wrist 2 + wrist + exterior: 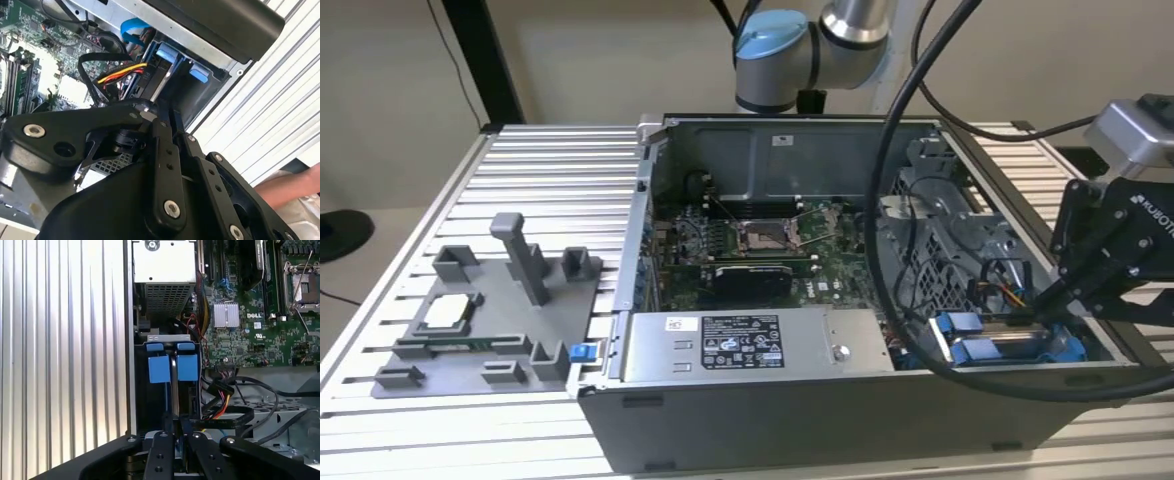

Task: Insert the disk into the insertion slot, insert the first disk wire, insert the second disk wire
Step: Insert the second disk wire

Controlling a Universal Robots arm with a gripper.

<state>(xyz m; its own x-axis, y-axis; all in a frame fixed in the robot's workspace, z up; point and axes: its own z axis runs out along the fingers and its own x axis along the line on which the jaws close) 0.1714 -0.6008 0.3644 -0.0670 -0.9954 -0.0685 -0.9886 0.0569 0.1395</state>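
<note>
The disk (pixel 173 385) stands on edge in the insertion slot (pixel 142 390), the drive bay at the case's corner on the exterior view's right. Blue carrier tabs (pixel 159 369) flank its thin silver edge (pixel 161 85). My gripper (pixel 176 427) sits directly over it, the two black fingers (pixel 161 455) close together on the disk's edge. In the exterior view the gripper (pixel 1047 305) hangs just above the blue carrier (pixel 971 338). A yellow, red and black wire bundle (pixel 220 412) and a blue flat cable (pixel 132 25) lie loose beside the bay.
The open case (pixel 854 420) stands on a ribbed metal table (pixel 520 180). Inside are the motherboard (pixel 747 250) and a grey power-supply box (pixel 734 345). A grey fixture tray (pixel 480 320) lies at the exterior view's left. A person's hand (pixel 295 185) rests near the table edge.
</note>
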